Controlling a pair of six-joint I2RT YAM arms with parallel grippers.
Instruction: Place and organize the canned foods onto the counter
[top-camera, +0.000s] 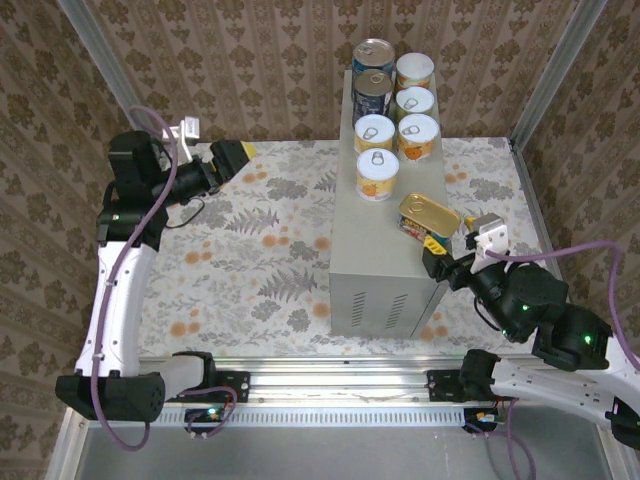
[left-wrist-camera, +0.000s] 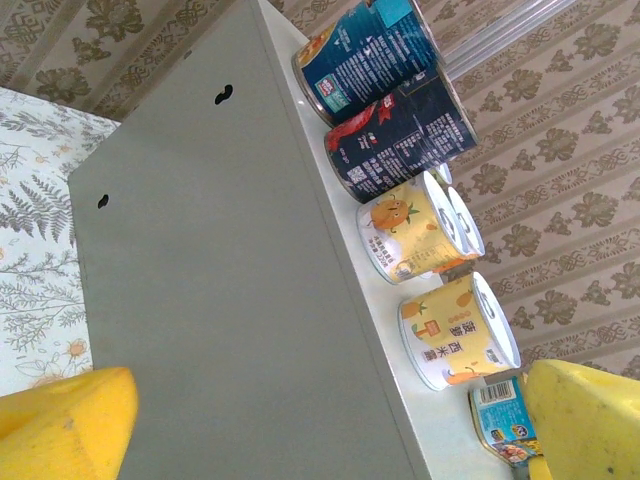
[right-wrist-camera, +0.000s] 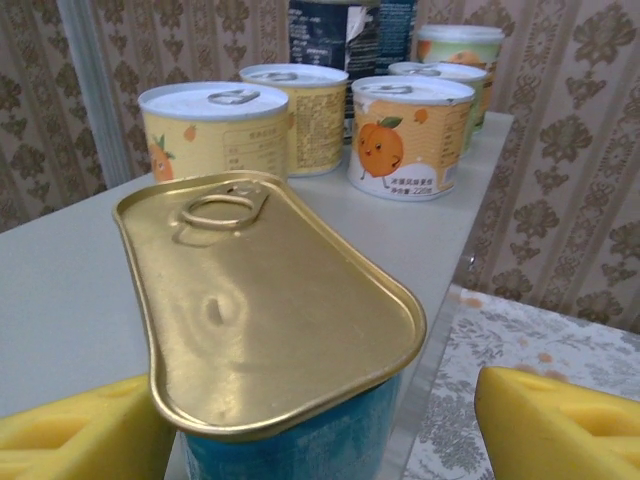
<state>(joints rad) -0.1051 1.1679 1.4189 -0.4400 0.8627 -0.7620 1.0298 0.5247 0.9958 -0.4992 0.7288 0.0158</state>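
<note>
The flat oblong gold-lidded, blue-sided tin (right-wrist-camera: 270, 300) lies lid up on the counter (right-wrist-camera: 60, 290), a pale grey-beige metal box, inside the parted right tool (right-wrist-camera: 318, 410). Its label is cut off below, and its overhanging lid hides whether one yellow pad (right-wrist-camera: 70, 440) touches it, while the other stands clear. Its long axis runs away from that tool, ring-pull farthest, towards five short yellow white-lidded cans (right-wrist-camera: 410, 135) and two dark blue cans (right-wrist-camera: 345, 35) cropped at the top; the left tool (top-camera: 245, 152) gapes wide, facing the counter's side.

Counter (top-camera: 375, 270) pale grey-beige; tall cans (top-camera: 372, 95) dark blue; short cans (top-camera: 378, 175) yellow-orange, white lids; flat tin (top-camera: 428, 216) gold-topped, blue-sided; table (top-camera: 240, 260) grey-orange floral.
</note>
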